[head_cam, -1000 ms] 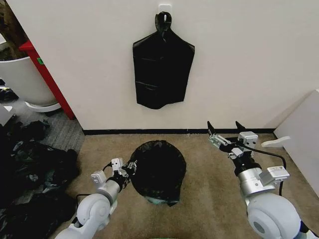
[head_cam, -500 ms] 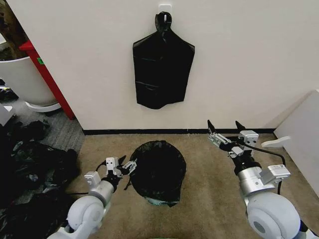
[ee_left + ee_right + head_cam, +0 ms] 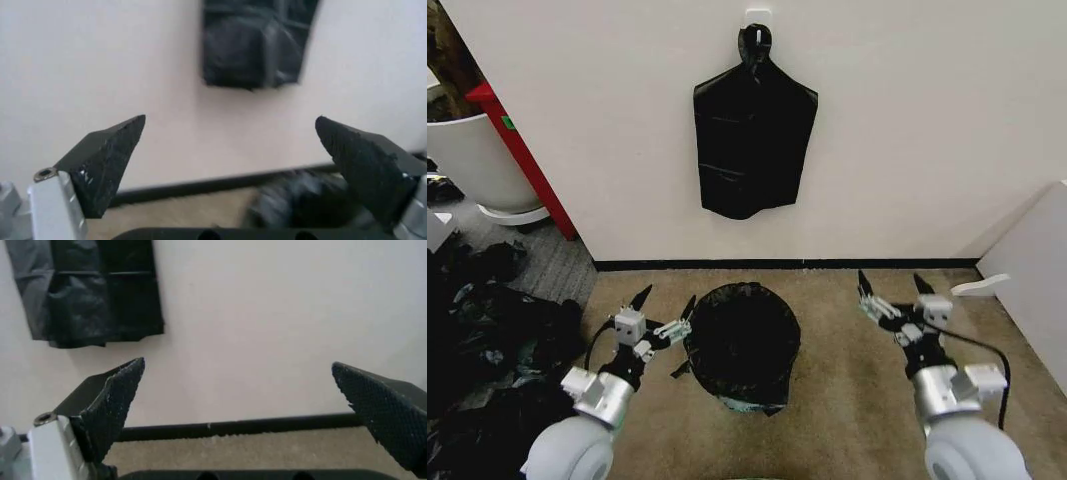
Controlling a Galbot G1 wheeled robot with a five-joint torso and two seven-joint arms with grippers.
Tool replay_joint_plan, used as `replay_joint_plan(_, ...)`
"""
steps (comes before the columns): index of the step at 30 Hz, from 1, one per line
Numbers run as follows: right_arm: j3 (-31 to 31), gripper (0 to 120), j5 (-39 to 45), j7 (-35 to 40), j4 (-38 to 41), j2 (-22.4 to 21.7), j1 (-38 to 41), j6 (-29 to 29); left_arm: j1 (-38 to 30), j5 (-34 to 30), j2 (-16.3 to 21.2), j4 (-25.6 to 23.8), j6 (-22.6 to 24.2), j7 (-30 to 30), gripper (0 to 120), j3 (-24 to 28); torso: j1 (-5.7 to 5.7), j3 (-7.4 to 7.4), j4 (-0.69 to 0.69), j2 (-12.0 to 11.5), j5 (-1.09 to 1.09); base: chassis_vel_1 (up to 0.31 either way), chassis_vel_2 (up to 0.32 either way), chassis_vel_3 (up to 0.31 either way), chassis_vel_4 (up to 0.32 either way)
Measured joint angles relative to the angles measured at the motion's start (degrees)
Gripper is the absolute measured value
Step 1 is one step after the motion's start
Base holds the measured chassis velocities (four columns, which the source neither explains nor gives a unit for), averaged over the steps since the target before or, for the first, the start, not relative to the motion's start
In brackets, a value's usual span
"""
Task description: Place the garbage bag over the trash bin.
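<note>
The garbage bag (image 3: 743,343) lies draped over the trash bin (image 3: 745,404) on the carpet, a sliver of pale rim showing at the near edge; the left gripper (image 3: 664,311) hangs spread just beside it; the right gripper (image 3: 895,292) waits spread, well apart; the film looks light, soft and slippery, best pinched at the rim fold.

Nothing here can be read. The green tag (image 3: 508,122) on the red panel (image 3: 522,160) by the wall is too small to make out, and the black bag bundle (image 3: 752,140) hanging on the wall carries no print that I can see. The grippers bear no legible marks either.
</note>
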Motion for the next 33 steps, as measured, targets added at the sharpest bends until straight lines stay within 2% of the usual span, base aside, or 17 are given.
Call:
replay_joint_plan(5,1.68,100,-5.69,-4.34,1.37,9.4,-5.53,4.44,5.38,-1.54,-0.87,-1.78,-2.14,2.78,100,-7.99,0.0,0.0,-0.02,0.0,-0.02,0.0,0.0,0.0,0.0)
replay_joint_plan(11,1.34,100,-9.49,-6.55,2.31,14.43,-8.35,7.01,10.92,-3.32,-2.72,-3.04,-2.45,4.09,100,-12.37,0.0,0.0,0.0,0.0,-0.03,0.0,0.0,0.0,0.0)
replay_joint_plan(20,0.23,100,-9.83,-9.13,2.03,15.85,-7.71,6.33,15.18,-3.75,-4.04,-2.59,-2.84,3.25,100,-14.18,0.0,0.01,0.02,0.0,-0.01,0.0,0.0,0.0,0.0)
replay_joint_plan(33,0.58,100,-10.43,-9.14,2.17,14.99,-7.6,5.74,14.55,-4.58,-3.32,-1.84,-2.54,2.82,100,-13.88,0.0,0.01,0.0,0.0,0.01,0.0,0.0,0.0,0.0)
